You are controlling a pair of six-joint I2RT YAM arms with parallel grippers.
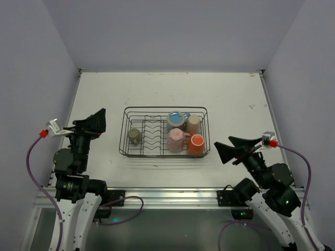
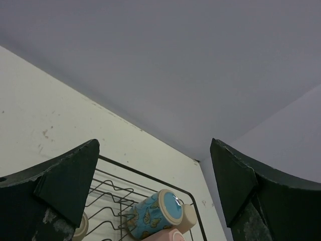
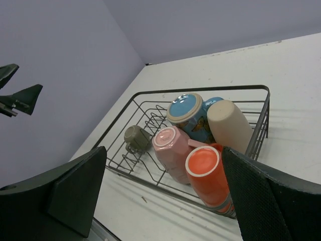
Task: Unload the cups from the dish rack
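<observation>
Near edge of the table: both arm bases are bolted here, left and right, and the dish rack sits between them, further in.

1. My left gripper hovers off the rack's left end, toward the left edge of the table. Its jaws are spread wide and hold nothing. The left wrist view looks between the fingers over the rack's far side.
2. My right gripper hovers off the rack's near right corner, also spread wide and empty. Its wrist view looks straight into the rack.
3. Judgement: the arms flank the rack so that each can serve its own end without crossing the other.

Rack contents, near row first:
- The orange cup lies in the near right corner, one round end turned to my right wrist camera.
- The pink cup lies touching it on the left.
- The olive-grey cup lies alone in the left section, beyond the plate dividers.

Far row:
- The light blue cup leans behind the pink one.
- The beige cup lies beside it, against the right wall.

All five cups are in the rack; unloading has not begun. The four right-hand cups are packed close, so the outermost, the orange one, looks like the easiest first pick for my right gripper. The olive-grey cup suits my left.
</observation>
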